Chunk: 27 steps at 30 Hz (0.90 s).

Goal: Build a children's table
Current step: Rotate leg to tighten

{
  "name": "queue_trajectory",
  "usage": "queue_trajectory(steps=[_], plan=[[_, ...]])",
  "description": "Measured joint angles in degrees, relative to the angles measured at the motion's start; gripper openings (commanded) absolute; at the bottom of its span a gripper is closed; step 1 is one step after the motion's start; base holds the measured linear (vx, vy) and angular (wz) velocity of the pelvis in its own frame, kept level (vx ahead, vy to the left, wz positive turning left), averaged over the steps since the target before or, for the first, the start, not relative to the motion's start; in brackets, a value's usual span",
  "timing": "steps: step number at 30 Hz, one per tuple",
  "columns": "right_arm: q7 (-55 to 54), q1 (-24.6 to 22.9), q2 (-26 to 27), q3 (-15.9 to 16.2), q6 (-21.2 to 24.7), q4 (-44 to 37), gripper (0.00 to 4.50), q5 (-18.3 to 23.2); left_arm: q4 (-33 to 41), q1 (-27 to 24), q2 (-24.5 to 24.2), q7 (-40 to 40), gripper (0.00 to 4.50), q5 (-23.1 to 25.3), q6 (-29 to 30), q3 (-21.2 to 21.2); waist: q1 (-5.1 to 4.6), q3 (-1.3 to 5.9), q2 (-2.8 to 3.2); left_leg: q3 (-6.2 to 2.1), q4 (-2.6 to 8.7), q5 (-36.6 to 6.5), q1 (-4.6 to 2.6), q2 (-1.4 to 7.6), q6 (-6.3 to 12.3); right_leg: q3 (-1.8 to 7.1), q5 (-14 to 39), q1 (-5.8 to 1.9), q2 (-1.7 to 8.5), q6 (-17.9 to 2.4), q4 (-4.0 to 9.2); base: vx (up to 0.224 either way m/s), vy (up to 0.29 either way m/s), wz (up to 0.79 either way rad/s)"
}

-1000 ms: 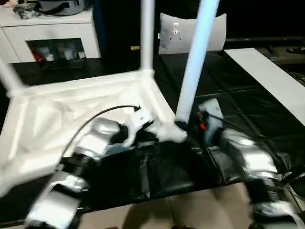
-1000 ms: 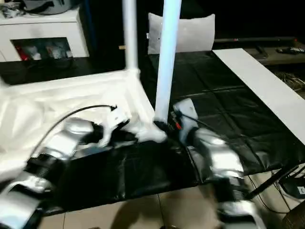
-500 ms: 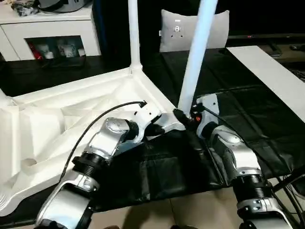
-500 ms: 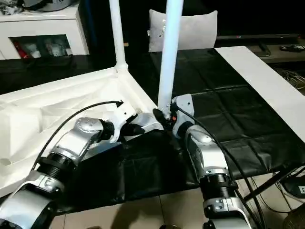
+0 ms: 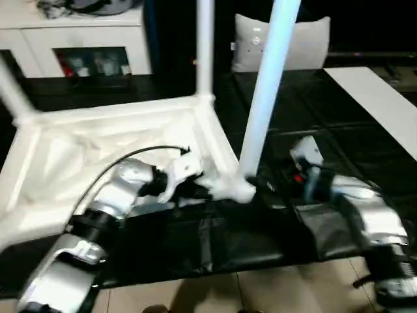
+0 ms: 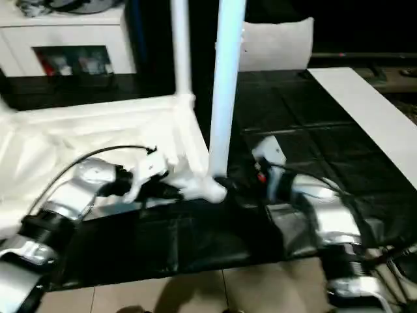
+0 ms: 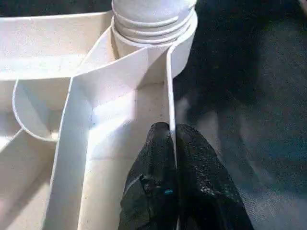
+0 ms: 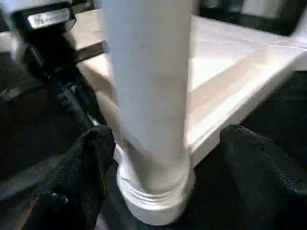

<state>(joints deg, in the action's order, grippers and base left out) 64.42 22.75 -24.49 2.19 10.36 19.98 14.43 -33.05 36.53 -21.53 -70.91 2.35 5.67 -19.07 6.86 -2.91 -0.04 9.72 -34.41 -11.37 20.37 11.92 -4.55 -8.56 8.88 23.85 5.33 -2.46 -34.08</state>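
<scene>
Leg-seating step: upside-down tabletop (image 5: 98,140) lies on the black mat (image 5: 339,150), left gripper (image 7: 171,143) clenched on its rim wall, right gripper (image 8: 163,158) released, straddling the near-corner leg (image 5: 264,98) base; next likely regrip and twist it home.

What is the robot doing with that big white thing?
It is building a little table, which lies upside down. The left claw pinches the edge of the tabletop to hold it. The right claw is open around the bottom of a leg standing in the near corner socket. Another leg stands behind.
</scene>
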Motion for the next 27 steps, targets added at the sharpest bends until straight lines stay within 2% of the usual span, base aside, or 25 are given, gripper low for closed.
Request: queue_trajectory(steps=[5, 6, 9, 16, 19, 20, 27], plan=[[8.7, -0.3, -1.8, 2.6, -1.3, 0.2, 3.83, 1.7, -0.5, 0.0, -1.9, -6.1, 0.00, -0.3, -4.3, -1.9, 0.77, 0.00, -0.01, 0.00, -0.10, 0.0, -0.16, 0.00, -0.01, 0.03, 0.1, -0.21, 0.02, 0.1, 0.00, 0.000, 0.000, 0.00], [10.2, -0.3, -2.1, 2.9, -1.3, 0.5, 3.57, 1.8, -0.5, 0.0, -2.0, -7.7, 0.00, -0.4, -4.8, -2.3, 1.02, 0.00, -0.01, 0.00, -0.10, 0.0, -0.22, 0.00, -0.02, 0.04, 0.1, -0.25, 0.02, 0.2, 0.00, 0.000, 0.000, 0.00], [13.7, -0.2, -2.8, 4.2, -1.0, 0.5, 3.36, 2.2, -0.6, 0.0, -2.5, -10.7, 0.00, -0.5, -6.6, -3.2, 1.42, 0.00, -0.01, 0.00, -0.08, -0.1, -0.31, 0.03, -0.13, -0.01, 0.1, -0.37, 0.02, 0.2, -0.02, 0.000, 0.000, 0.00], [18.1, -0.2, -3.4, 6.6, 0.2, 0.5, 2.64, 2.8, -1.7, 0.8, -2.7, -13.6, 0.00, -0.5, -9.1, -4.3, 1.43, 0.00, -0.01, -0.02, -0.11, -0.2, -0.32, 0.02, -0.28, 0.01, 0.1, -0.48, 0.02, 0.2, 0.01, 0.000, 0.000, 0.00], [18.9, -0.2, -3.4, 6.9, 0.2, 0.5, 2.49, 2.9, -2.1, 0.9, -2.6, -13.9, 0.00, -0.5, -9.6, -4.4, 1.45, 0.00, -0.02, -0.02, -0.10, -0.2, -0.32, 0.02, -0.29, -0.01, 0.1, -0.48, 0.02, 0.2, 0.00, 0.000, 0.000, 0.00], [19.1, -0.2, -3.4, 6.9, 0.2, 0.5, 2.25, 3.0, -2.2, 0.9, -2.6, -14.0, 0.00, -0.5, -9.7, -4.4, 1.45, 0.00, -0.01, -0.03, -0.10, -0.2, -0.31, 0.02, -0.29, -0.01, 0.1, -0.48, 0.02, 0.2, 0.00, 0.000, 0.000, 0.00], [19.3, -0.2, -3.5, 6.9, 0.6, 0.5, 1.97, 3.1, -3.1, 1.4, -2.3, -14.2, 0.00, -0.5, -10.1, -4.3, 1.53, 0.00, -0.02, -0.03, -0.11, -0.2, -0.31, 0.02, -0.29, -0.01, 0.1, -0.48, 0.02, 0.2, 0.00, 0.000, 0.000, 0.00]])
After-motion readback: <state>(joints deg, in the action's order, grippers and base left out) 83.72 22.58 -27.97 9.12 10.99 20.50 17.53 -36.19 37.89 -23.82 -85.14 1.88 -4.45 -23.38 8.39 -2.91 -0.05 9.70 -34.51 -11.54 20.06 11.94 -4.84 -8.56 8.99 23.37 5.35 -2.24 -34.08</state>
